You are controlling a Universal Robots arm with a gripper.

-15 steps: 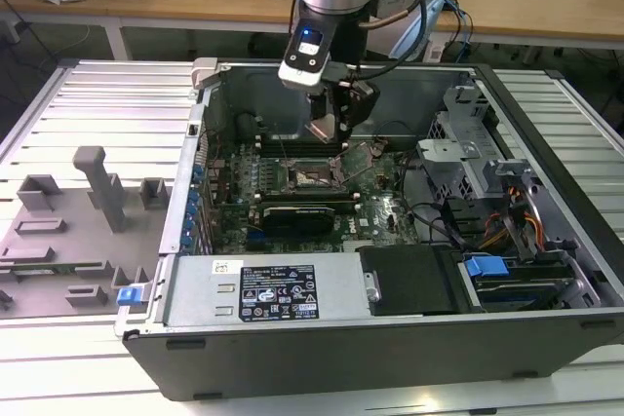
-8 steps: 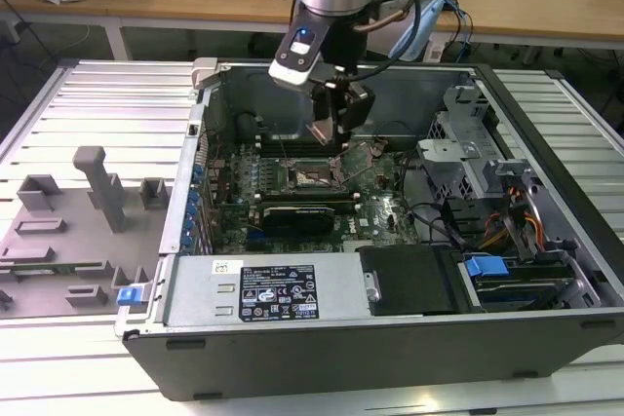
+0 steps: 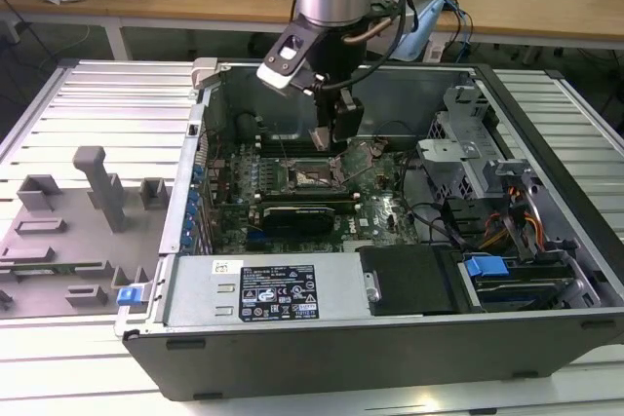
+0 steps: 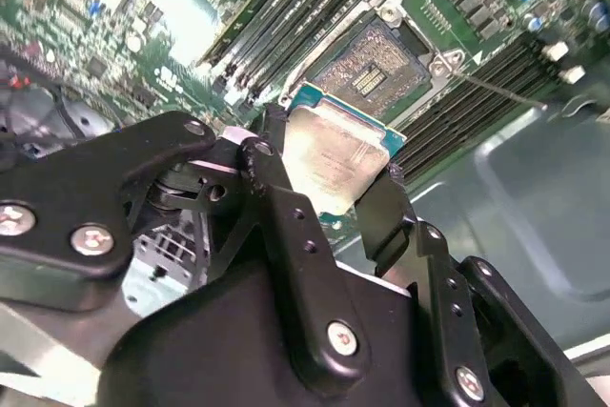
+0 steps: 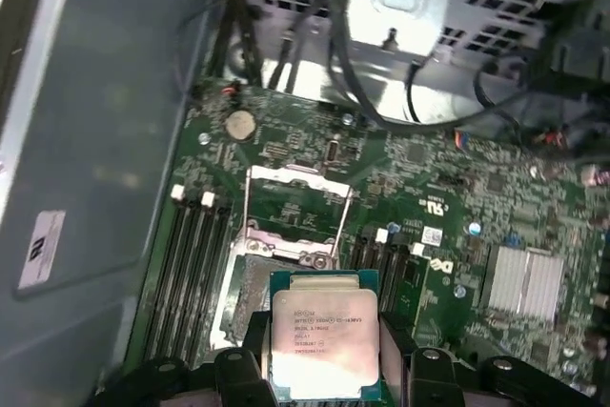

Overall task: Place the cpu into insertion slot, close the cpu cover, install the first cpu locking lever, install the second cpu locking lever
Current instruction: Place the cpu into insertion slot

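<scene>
My gripper (image 4: 334, 171) is shut on the cpu (image 4: 329, 145), a flat silver-topped chip with a teal rim, its black fingers (image 4: 278, 193) pressing on two opposite edges. The chip hangs a little above the green motherboard, just beside the insertion slot (image 4: 374, 56), whose brownish pin field lies bare. In the first wrist view the cpu (image 5: 324, 340) partly overlaps the insertion slot (image 5: 250, 293), and the cpu cover (image 5: 295, 199) stands swung up behind it. In the exterior view my gripper (image 3: 327, 141) hovers inside the open case, over the slot (image 3: 310, 178). A thin locking lever (image 4: 496, 89) sticks out, unlatched.
Long black memory slots (image 5: 191, 264) flank the socket on both sides. A black card (image 3: 302, 211) lies nearer the front, and a metal drive cage (image 3: 468, 143) with cables (image 3: 507, 216) fills the exterior view's right. A grey fixture tray (image 3: 68, 231) sits left of the case.
</scene>
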